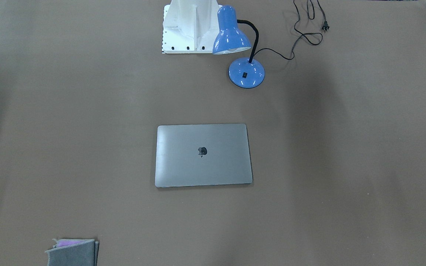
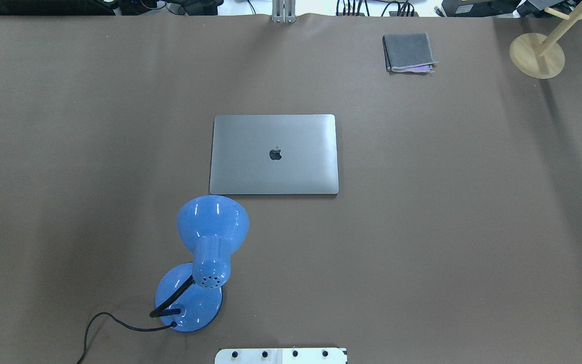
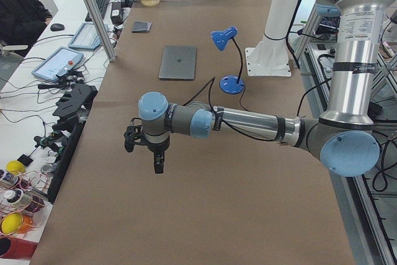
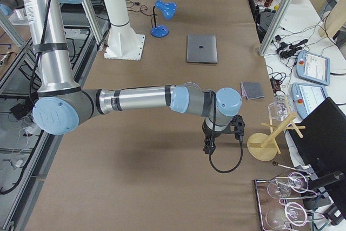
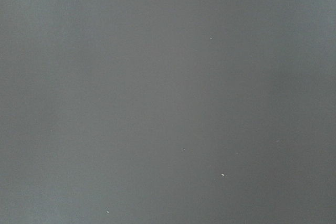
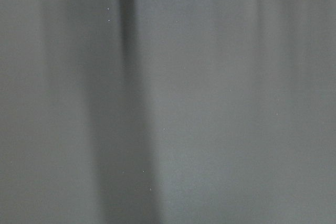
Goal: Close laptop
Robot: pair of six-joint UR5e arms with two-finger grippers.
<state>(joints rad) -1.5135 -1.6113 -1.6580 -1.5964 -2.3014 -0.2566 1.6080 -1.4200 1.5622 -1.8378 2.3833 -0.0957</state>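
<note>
The space-grey laptop (image 2: 274, 153) lies flat in the middle of the brown table with its lid down and the dark apple logo facing up; it also shows in the front view (image 1: 203, 155). My left gripper (image 3: 156, 161) hangs over bare table far from the laptop, towards the table's left end. My right gripper (image 4: 208, 145) hangs over bare table towards the right end, also far from the laptop. Both show only in the side views, so I cannot tell whether they are open or shut. Both wrist views show only bare table surface.
A blue desk lamp (image 2: 205, 263) stands between the laptop and the robot's base plate (image 2: 281, 355), its black cord (image 1: 305, 35) trailing on the table. A folded grey cloth (image 2: 408, 52) lies at the far edge. A wooden stand (image 2: 536, 54) is at the far right corner.
</note>
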